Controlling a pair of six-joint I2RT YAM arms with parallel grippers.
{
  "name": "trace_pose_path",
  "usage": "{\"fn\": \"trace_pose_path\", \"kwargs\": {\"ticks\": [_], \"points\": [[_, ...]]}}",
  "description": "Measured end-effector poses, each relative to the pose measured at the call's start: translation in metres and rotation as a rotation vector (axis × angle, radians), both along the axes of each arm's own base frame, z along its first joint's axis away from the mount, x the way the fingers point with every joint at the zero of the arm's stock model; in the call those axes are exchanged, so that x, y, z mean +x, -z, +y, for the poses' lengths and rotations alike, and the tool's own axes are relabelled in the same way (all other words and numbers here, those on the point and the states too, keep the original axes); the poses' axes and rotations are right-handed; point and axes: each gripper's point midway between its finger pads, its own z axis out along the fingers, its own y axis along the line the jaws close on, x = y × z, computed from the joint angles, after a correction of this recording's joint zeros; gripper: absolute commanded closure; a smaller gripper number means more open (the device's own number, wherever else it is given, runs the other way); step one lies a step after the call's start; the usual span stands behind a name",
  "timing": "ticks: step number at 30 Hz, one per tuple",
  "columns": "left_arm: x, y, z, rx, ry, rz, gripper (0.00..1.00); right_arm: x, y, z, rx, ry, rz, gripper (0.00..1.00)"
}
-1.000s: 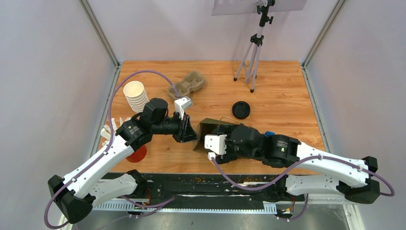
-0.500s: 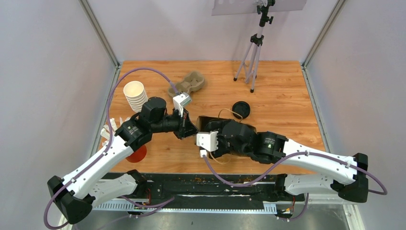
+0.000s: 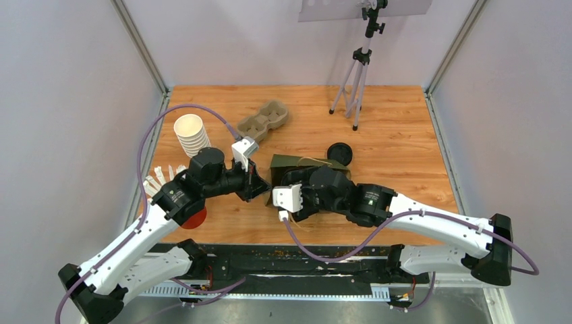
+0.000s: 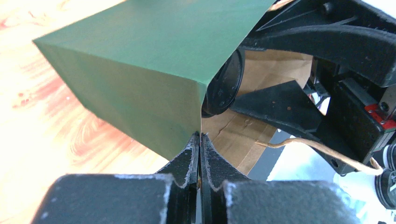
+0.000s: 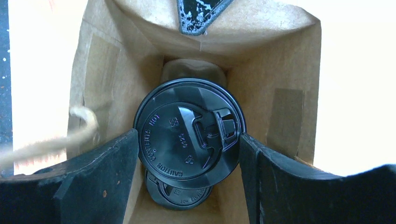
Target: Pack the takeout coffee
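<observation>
Toward the near edge of the wood-grain counter (image 3: 405, 135), a matte green paper bag (image 4: 135, 65), kraft-brown inside, stands upright, a mouth corner pinched in the clenched left claw (image 4: 200, 144). Inside, the right claw (image 5: 189, 140) grasps a cup (image 5: 184, 123) capped in round embossed black plastic, a second cup (image 5: 175, 192) peeking beneath; both cups' sides are hidden

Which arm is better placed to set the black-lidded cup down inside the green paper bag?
Right: the right gripper reaches inside the green paper bag, fingers against both sides of the black-lidded paper cup. The left gripper is pinched shut on the bag's edge, so it is busy.
</observation>
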Motion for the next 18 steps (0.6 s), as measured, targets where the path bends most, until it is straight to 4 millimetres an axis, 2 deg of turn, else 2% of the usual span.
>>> {"fn": "trace_pose_path", "kwargs": {"ticks": [5, 11, 18], "points": [[-0.006, 0.018, 0.005, 0.034, 0.001, 0.038, 0.93, -0.001, 0.012, 0.001, -0.021, -0.028, -0.008, 0.29], [-0.011, 0.017, 0.007, 0.034, 0.014, 0.037, 0.93, 0.001, 0.025, 0.004, -0.046, -0.064, -0.051, 0.29], [-0.014, 0.019, 0.007, 0.038, 0.028, 0.051, 0.93, 0.006, 0.034, 0.018, -0.08, -0.119, -0.095, 0.29]]}}
